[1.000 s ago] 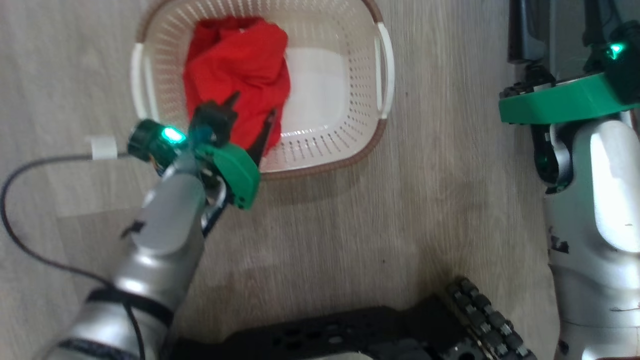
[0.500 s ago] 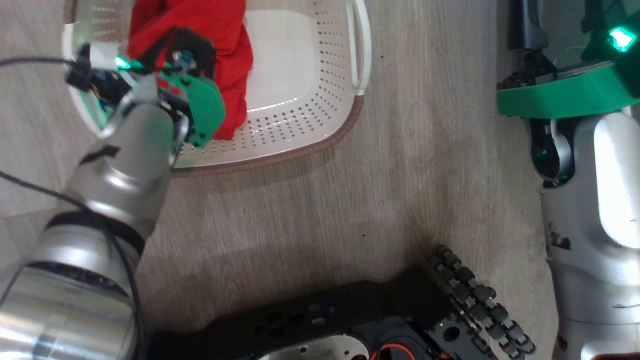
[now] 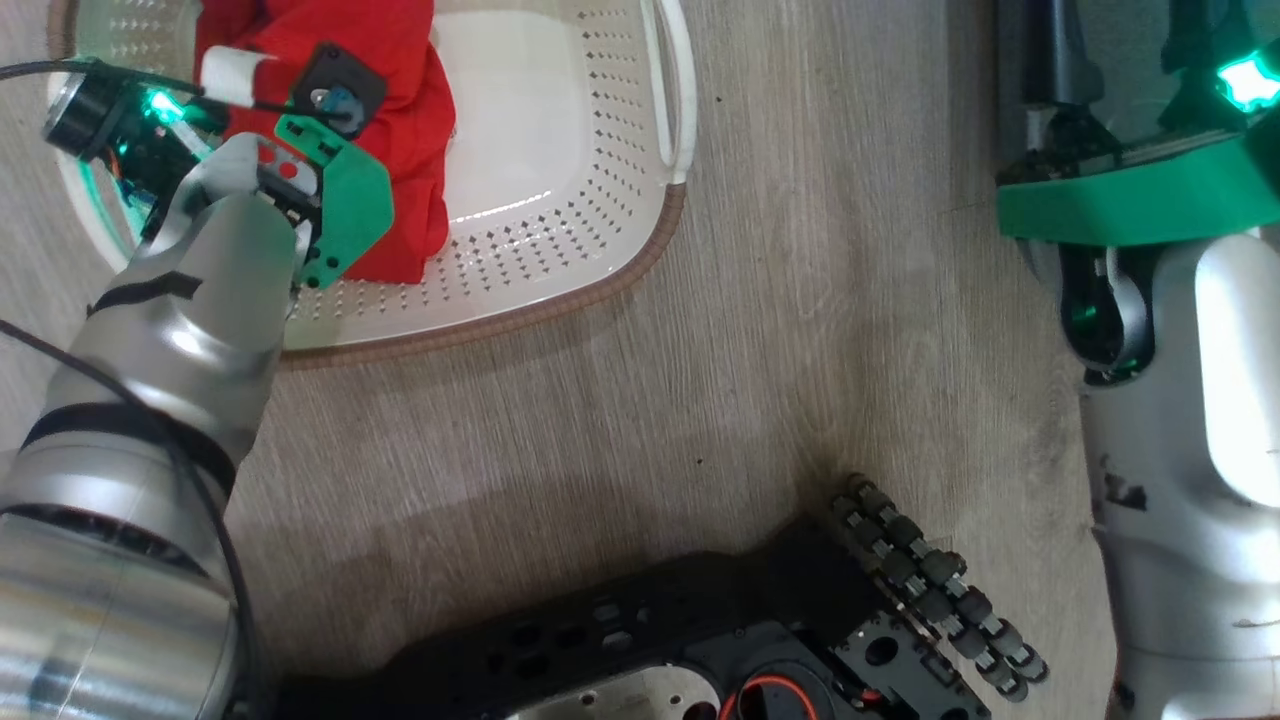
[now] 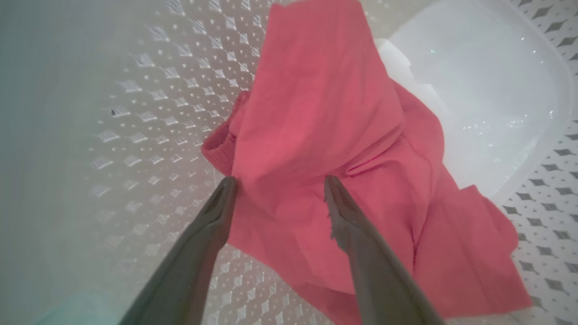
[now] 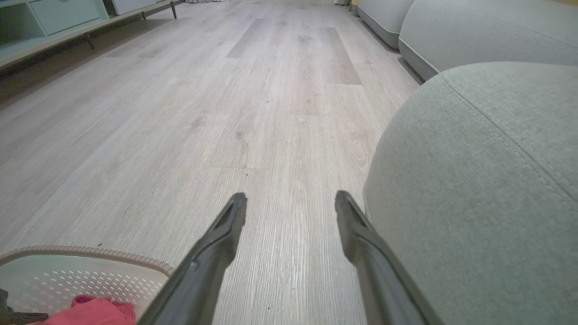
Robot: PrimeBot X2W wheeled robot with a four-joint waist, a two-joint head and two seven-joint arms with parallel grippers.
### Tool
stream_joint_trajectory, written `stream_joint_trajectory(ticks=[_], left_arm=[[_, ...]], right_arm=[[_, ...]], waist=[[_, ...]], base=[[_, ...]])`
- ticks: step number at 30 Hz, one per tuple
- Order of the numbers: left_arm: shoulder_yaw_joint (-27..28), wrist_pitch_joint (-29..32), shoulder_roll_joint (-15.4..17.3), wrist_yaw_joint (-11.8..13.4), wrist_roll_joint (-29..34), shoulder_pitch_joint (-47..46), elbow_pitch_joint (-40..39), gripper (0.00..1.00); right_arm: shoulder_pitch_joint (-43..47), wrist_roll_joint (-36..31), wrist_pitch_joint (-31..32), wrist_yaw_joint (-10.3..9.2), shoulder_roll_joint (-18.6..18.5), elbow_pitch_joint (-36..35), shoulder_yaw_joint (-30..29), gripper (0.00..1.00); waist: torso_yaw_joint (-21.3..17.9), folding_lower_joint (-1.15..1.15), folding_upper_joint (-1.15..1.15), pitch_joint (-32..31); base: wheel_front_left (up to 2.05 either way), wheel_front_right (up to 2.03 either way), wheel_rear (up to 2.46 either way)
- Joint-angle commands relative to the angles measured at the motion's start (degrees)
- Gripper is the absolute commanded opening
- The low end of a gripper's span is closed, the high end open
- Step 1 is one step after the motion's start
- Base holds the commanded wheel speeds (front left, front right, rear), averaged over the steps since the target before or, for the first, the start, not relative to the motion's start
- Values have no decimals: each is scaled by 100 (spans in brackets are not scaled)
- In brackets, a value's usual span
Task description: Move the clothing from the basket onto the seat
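left gripper (image 4: 281, 180): fingers spread wide, tips straddling a raised fold of the clothing (image 4: 325, 113) — placed to pinch, nothing gripped yet
clothing: red heap in the 9 o'clock half of the basket (image 3: 560, 290); 3 o'clock half bare
basket: on the floor (image 3: 700, 420), 11 o'clock in head view
right gripper (image 5: 291, 198): fingers wide, empty, held over the floor — clear of the pick
seat (image 5: 487, 180): 3 o'clock of the right fingers, visible part bare
next: probably close on the fold, lift
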Motion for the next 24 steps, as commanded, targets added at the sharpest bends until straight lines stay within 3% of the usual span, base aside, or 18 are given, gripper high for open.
stream_joint_trajectory(ticks=[1,6,11,24], left_arm=[[4,51,137,75,62,-34,-44,100],[-219,303,92,156,217,-99,-29,100],[-349,402,68,30,246,-159,-23,100],[-420,290,655,-432,99,-331,-14,100]], right_arm=[[358,61,-36,-2,73,-212,55,100],[462,164,-36,-2,73,-257,66,100],[531,213,-36,-2,73,-279,91,100],[639,372,-36,-2,73,-473,115,100]], waist=[[-13,0,0,14],[-60,0,0,22],[-79,0,0,22],[-255,0,0,124]], base=[[0,0,0],[0,0,0],[0,0,0],[0,0,0]])
